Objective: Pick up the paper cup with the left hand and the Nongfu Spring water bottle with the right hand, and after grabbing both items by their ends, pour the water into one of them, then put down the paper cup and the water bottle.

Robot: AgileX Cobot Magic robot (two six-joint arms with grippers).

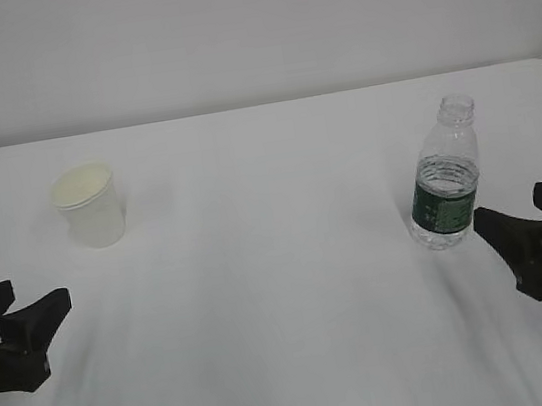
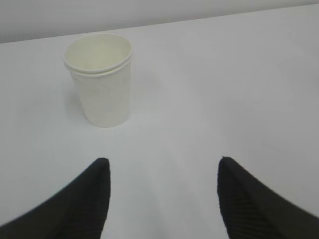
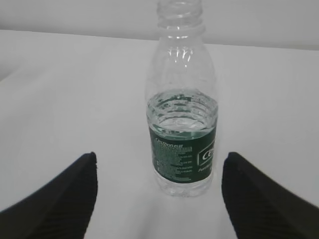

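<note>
left gripper (image 2: pixel 162 167): spread, empty | paper cup (image 2: pixel 101 79): upright, ahead and left of it, apart | right gripper (image 3: pixel 158 162): spread, empty | Nongfu Spring water bottle (image 3: pixel 182 107): upright, capless, just ahead between its fingertips, untouched | water (image 3: pixel 182 112): reaches label top

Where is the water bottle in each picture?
Exterior view: the bottle stands upright at the right, just left of the right gripper.
Left wrist view: not in it; only the cup shows.
Right wrist view: middle, beyond the open gripper.
Shared landmark: the white table.
</note>
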